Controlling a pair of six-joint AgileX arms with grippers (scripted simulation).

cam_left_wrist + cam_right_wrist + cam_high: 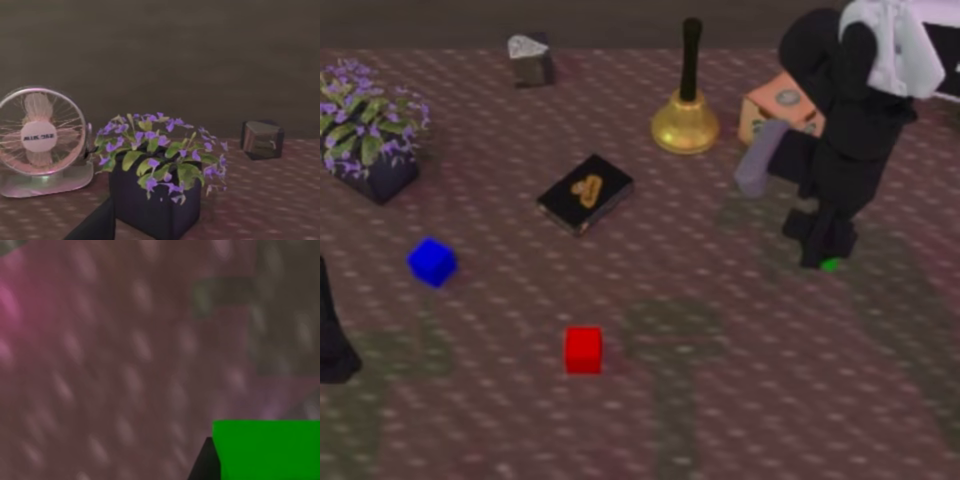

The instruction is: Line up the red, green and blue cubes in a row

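The red cube [584,350] sits near the table's front centre. The blue cube [432,262] is at the left, apart from it. At the right, only a sliver of the green cube [831,265] shows under my right gripper [823,245], which is down over it. In the right wrist view a dark finger [205,462] presses against the side of the green cube [267,450], so the gripper is shut on it. My left gripper [332,350] is parked at the table's left edge.
A brass bell [686,120] and a black book [586,193] stand mid-table. A purple-flowered plant [368,130] is at the back left, with a fan [40,140] beside it. A dark box [531,58] is at the back. A peach cube [782,108] sits behind my right arm.
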